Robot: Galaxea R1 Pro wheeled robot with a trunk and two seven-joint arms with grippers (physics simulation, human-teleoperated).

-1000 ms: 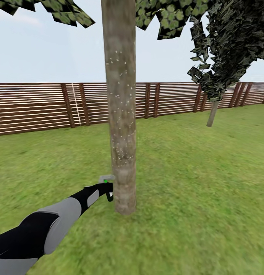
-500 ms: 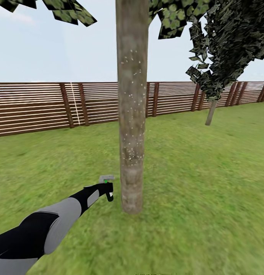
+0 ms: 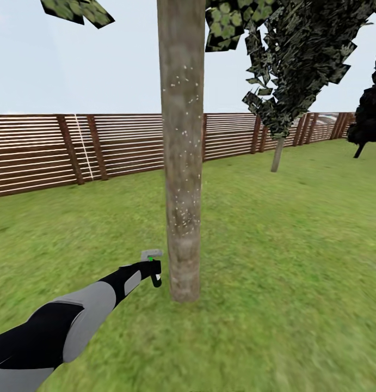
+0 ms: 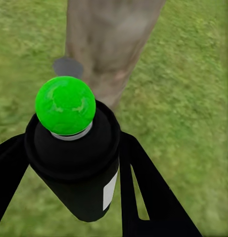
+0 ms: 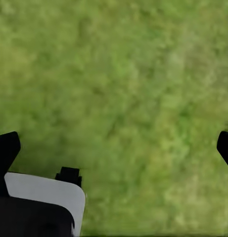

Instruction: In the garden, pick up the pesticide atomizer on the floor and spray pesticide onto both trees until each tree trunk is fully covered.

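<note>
The whole head view has swung since half a second ago: the fence posts and the far conifer sit further toward the left of the picture and a dark shrub has come in at the right edge, so the camera turned, while the left arm keeps its reach toward the trunk.

The pesticide atomizer (image 4: 74, 158), a black can with a bright green round cap, sits clamped between the two black fingers of the left gripper (image 3: 154, 270); in the head view it shows just beside the base of the tree trunk (image 3: 181, 147), on its left. The trunk rises straight from the lawn (image 3: 296, 261) and is flecked with small white specks over its middle and upper bark. Flat leaf canopy (image 3: 231, 22) hangs at the top.

The right gripper (image 5: 114, 143) faces bare grass, its fingertips spread wide apart with nothing between them.

Behind, the slatted wooden fence (image 3: 41, 147) rings the grass; a dark conifer (image 3: 296, 60) stands near it.
</note>
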